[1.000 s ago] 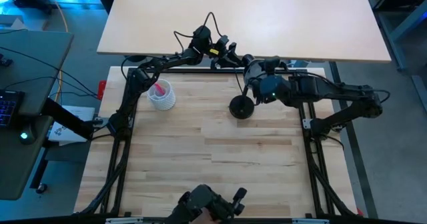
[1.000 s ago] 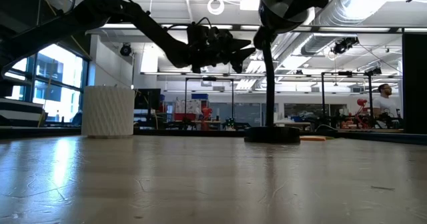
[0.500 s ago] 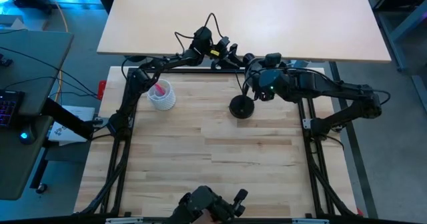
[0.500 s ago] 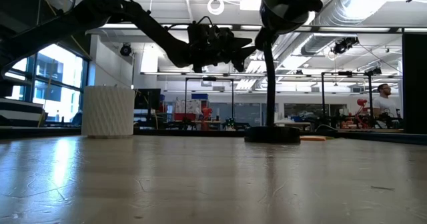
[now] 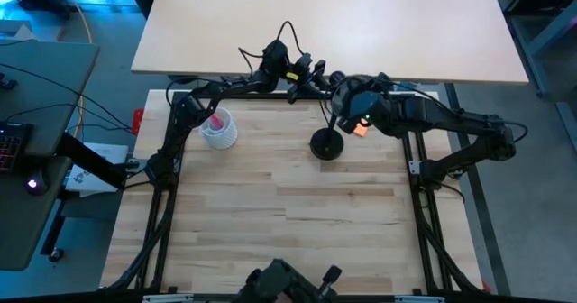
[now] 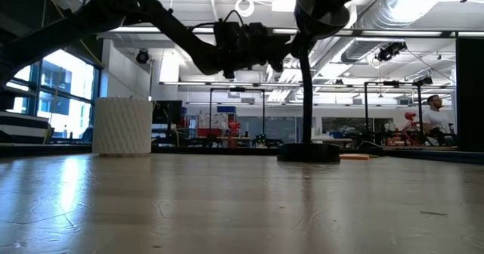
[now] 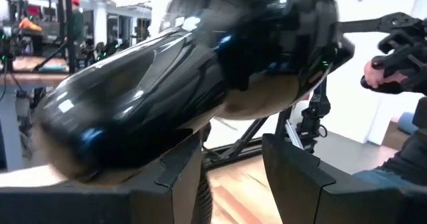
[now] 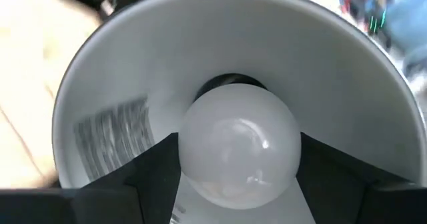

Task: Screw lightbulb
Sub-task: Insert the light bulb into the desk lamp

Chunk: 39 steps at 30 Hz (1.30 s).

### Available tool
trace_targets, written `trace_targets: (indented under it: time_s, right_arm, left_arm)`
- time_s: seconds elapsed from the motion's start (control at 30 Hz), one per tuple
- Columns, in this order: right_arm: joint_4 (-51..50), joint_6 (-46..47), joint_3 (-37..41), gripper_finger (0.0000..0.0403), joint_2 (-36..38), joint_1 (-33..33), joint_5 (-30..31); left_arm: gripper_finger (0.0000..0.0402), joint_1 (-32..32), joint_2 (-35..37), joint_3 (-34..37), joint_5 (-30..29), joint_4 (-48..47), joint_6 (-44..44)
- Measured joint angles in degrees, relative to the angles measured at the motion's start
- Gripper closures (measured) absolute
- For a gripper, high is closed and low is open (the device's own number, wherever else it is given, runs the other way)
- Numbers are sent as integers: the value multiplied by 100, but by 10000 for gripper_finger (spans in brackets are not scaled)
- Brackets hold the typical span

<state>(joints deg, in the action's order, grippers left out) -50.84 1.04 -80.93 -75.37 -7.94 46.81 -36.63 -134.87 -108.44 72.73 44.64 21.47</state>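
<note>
A black desk lamp stands on its round base (image 5: 325,145) near the table's far edge, its stem (image 6: 306,95) rising to the shade (image 6: 321,12). Inside the shade's white interior (image 8: 120,84) sits the white lightbulb (image 8: 239,144). My right gripper (image 8: 239,177) reaches into the shade's open mouth (image 5: 347,105) and is shut on the bulb. My left gripper (image 5: 317,79) comes level from the left along the far edge and is partly open beside the lamp's head (image 7: 200,71). My left gripper has the lamp's black head beyond its two fingertips (image 7: 180,177), coming at it level from the table's left. The glossy shade (image 7: 133,117) fills the view but leaves the empty gap between the fingertips in sight. The lamp stays upright on its base. My right gripper pinches the bulb's round glass (image 8: 190,151) at its two opposite sides between the two fingers (image 8: 157,171). The fingers reach into the shade's mouth, slanting down from the table's right. The bulb's far end sits in the socket (image 8: 227,84) at the shade's back.
A white ribbed cup (image 5: 217,129) with pink items stands at the far left of the table, seen also in the low view as a cup (image 6: 122,125). A larger light table (image 5: 325,23) lies beyond the far edge. A person (image 6: 433,114) is far off in the room.
My right gripper has rolled about its own axis while staying at the shade's mouth. My left gripper has shifted a little toward the table's right, still at the lamp's head. The lamp's base has stayed put.
</note>
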Motion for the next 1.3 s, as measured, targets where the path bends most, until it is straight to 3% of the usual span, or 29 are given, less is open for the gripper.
trace_targets:
  time_s: [0.23, 0.4, 0.67, 1.3]
  right_arm:
    - [12, 2097, 0, 146, 3, -108, -141]
    - [3, 2818, -7, 135, 20, -451, -1005]
    - [251, 2487, 2, 111, 135, -493, -1127]
    - [261, 2482, 7, 109, 295, -479, -1036]
  left_arm:
    - [248, 78, 22, 0, -4, 202, 139]
    - [248, 75, 22, 0, 3, 202, 136]
    - [248, 73, 21, 0, 39, 202, 199]
    - [248, 119, 22, 0, 15, 189, 176]
